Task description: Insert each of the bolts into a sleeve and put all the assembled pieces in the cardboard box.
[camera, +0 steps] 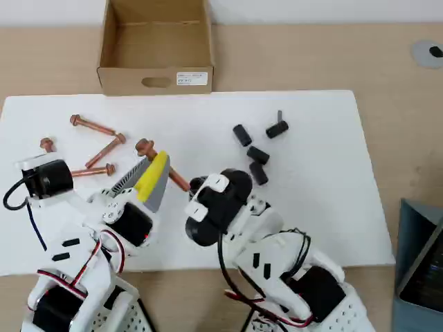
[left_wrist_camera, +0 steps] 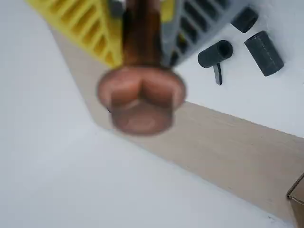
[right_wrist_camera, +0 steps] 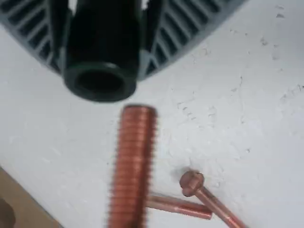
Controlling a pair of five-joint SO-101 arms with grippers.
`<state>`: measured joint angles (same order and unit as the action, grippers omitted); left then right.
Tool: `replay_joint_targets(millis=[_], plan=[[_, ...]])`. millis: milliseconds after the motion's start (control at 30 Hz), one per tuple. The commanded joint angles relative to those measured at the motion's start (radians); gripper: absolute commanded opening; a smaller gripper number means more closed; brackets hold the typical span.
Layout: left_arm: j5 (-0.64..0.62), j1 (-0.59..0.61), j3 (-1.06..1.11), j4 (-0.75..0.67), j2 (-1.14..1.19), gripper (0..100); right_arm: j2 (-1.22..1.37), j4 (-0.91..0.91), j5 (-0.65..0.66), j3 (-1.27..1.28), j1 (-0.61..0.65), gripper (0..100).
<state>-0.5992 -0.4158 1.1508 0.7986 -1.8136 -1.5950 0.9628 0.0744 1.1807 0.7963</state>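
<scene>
From above, the left gripper (camera: 154,174) is closed on a bolt (camera: 177,180), whose shaft slants threads-first toward the right arm (camera: 232,197); the cardboard box (camera: 154,79) sits well apart. In the left wrist view the bolt's head faces the camera, hiding its tip. The right wrist view has the right gripper (right_wrist_camera: 100,28) clamped round a sleeve (right_wrist_camera: 99,78), its bore facing the threaded tip, just short and slightly off-line.

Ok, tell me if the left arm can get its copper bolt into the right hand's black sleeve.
Probably yes: the tip of the threaded copper bolt lies short of the black tubular sleeve, slightly off its mouth, nothing between.
</scene>
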Motion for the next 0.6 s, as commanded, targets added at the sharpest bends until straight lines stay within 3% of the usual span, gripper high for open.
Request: replay_joint_targets(millis=[0,233,567], plan=[[-0.005,-0.009,0.003,-0.072,-0.007,0,-0.004,-0.015,0.006,-0.062,0.038,0.9],[0.005,-0.009,0.046,-0.118,-0.007,0,-0.004,-0.014,0.006,-0.062,0.047,0.9],[0.149,-0.018,0.044,-0.118,-0.008,0,-0.004,-0.017,0.008,-0.065,0.008,0.9]])
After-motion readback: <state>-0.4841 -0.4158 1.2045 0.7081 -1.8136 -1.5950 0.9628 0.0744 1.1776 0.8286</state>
